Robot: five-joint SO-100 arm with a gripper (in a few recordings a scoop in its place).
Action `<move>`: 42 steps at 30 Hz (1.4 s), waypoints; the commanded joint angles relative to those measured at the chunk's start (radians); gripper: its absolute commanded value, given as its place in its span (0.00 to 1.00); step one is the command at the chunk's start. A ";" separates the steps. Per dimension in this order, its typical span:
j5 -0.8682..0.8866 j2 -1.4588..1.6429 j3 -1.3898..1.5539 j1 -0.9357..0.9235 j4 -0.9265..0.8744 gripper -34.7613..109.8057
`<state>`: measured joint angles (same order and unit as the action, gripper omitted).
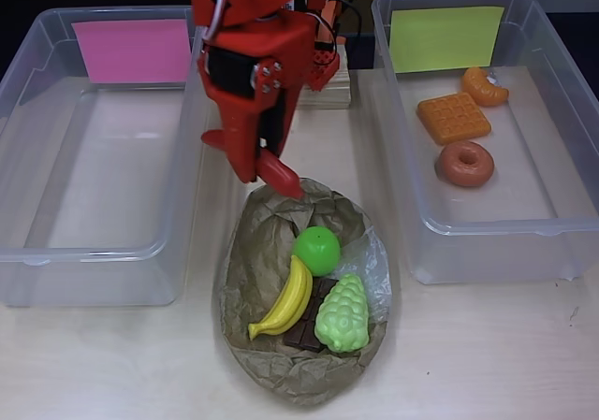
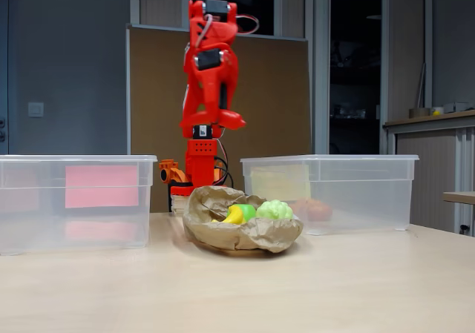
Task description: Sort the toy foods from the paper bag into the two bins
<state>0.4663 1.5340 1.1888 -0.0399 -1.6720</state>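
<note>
the red two-finger hand [image 1: 267,163], pinching a red plastic chili [image 1: 279,173], hangs just behind the crumpled brown paper bag [image 1: 271,252], lifted clear for carrying; banana, apple, grapes, chocolate lie inside it.

Arm [image 2: 209,66] was bright red plastic throughout, built of blocky printed segments. Black servo bodies sat within the red shells; silver screws showed on one servo face in the overhead view. White and red cables looped near the top joint. Gripper [image 1: 271,169] had tapered red fingers. Base [image 2: 200,162] was red, perforated.
</note>
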 commanded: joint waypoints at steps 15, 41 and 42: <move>-0.064 0.324 0.380 -0.804 0.110 0.27; -0.204 -0.064 0.279 -0.884 0.124 0.35; -0.204 -0.031 0.270 -0.870 0.109 0.35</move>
<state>0.2516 1.3944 1.4711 -0.9357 -1.5171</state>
